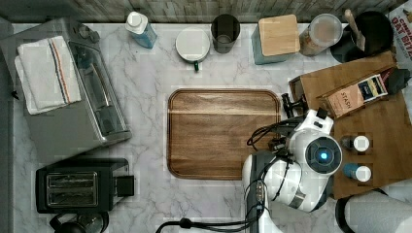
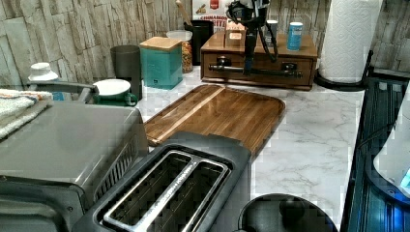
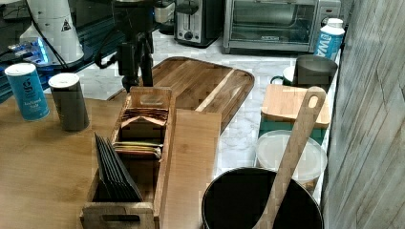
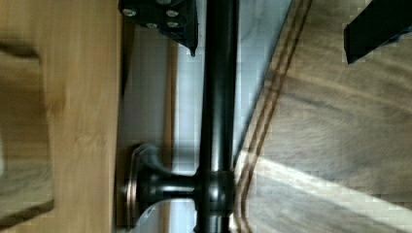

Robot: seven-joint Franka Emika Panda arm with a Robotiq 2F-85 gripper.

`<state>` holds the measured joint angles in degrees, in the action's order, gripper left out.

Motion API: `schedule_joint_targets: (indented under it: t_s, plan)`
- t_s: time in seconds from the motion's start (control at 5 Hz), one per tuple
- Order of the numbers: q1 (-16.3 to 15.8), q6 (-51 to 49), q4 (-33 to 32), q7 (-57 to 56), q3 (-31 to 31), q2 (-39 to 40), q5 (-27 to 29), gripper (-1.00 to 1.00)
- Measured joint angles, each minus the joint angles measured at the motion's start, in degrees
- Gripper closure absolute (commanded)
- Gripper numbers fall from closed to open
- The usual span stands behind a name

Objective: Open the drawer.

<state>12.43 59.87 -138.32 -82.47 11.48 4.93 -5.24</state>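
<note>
One claw (image 2: 250,65) astride drawer (image 2: 256,65) handle (image 4: 217,97).

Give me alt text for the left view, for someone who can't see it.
A robot arm's pincer reaches down to the long black bar handle on the drawer of a small wooden cabinet at the back of a marble counter. A wooden tray lies in front, a toaster nearest the camera.

1. "STASH": printed on the tea box (image 1: 351,98), standing on the wooden cabinet (image 1: 384,131) top.
2. "OAT BIZ" (partial, cut off at the edge): red lettering on the cereal box (image 1: 402,29), behind the cabinet.
3. Triangular warning sign: on the white robot base (image 3: 53,23), beyond the cabinet in the right view.
</note>
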Motion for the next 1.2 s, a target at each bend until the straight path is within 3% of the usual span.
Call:
schedule_joint_targets:
  t_s: [1.2]
  plan:
    - [-0.11, 6.94, -0.56, 0.11, 0.11, 5.29, -0.12, -1.00]
